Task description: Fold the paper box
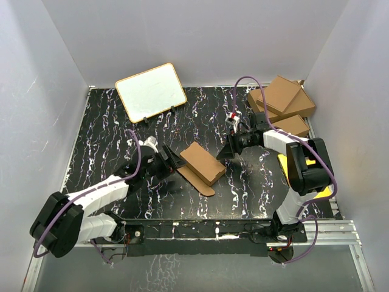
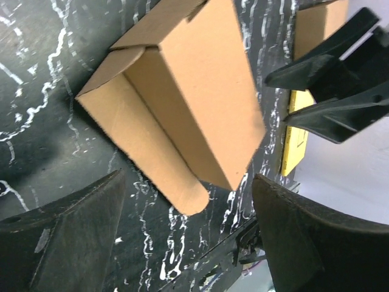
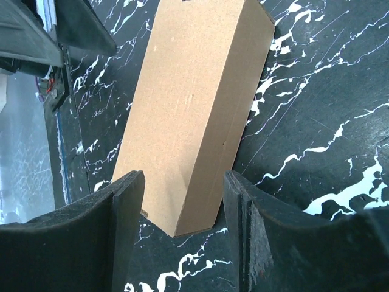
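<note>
The paper box (image 1: pixel 203 162) is a small brown carton lying on the black marbled table between my two arms. One long tabbed flap (image 1: pixel 198 180) lies flat on the near side. In the left wrist view the box (image 2: pixel 206 91) shows its open flap (image 2: pixel 155 152), and my left gripper (image 2: pixel 188 234) stands wide open short of it, with nothing between the fingers. My right gripper (image 3: pixel 182 228) is open at the box's (image 3: pixel 194 109) other end. That end is still clear of the fingertips (image 3: pixel 124 219), with a gap showing on the right side.
A white board (image 1: pixel 151 91) leans at the back left. Three larger brown cartons (image 1: pixel 282 100) are stacked at the back right. A yellow sheet (image 1: pixel 284 163) lies under the right arm. White walls enclose the table (image 1: pixel 97 134) on three sides.
</note>
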Action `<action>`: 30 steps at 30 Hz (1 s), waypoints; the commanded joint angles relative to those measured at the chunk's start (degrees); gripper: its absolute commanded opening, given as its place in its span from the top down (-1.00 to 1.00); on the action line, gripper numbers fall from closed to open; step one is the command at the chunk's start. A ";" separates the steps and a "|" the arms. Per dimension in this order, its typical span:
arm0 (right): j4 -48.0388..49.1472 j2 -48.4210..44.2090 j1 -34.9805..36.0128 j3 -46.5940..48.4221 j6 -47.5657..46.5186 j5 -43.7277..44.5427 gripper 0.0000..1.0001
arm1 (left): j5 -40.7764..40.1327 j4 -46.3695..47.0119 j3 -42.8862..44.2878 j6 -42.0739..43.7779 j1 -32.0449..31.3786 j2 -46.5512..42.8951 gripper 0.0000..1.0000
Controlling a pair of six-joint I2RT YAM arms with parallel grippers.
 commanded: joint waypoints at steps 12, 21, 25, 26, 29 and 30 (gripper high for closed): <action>5.21 2.54 -0.29 0.15 4.15 -3.86 -0.18 | -2.79 11.44 -3.72 -7.07 0.75 6.90 -0.87; 5.50 3.02 -0.20 -0.12 4.42 -3.93 -0.18 | -6.00 11.51 -3.61 -8.34 1.02 9.74 -0.88; 5.59 3.26 -0.03 -0.19 4.51 -3.90 -0.18 | -5.94 14.04 -3.44 -8.57 1.42 11.42 -0.88; 5.59 3.36 0.12 -0.18 4.52 -3.88 -0.18 | -5.98 14.20 -3.19 -8.60 1.55 11.46 -0.88; 5.59 3.68 0.39 -0.17 4.57 -3.68 -0.18 | -5.90 15.07 -2.76 -8.79 1.87 14.03 -0.88; 5.54 3.72 0.50 -0.21 4.59 -3.54 -0.18 | -5.91 15.33 -2.67 -8.90 2.00 14.59 -0.88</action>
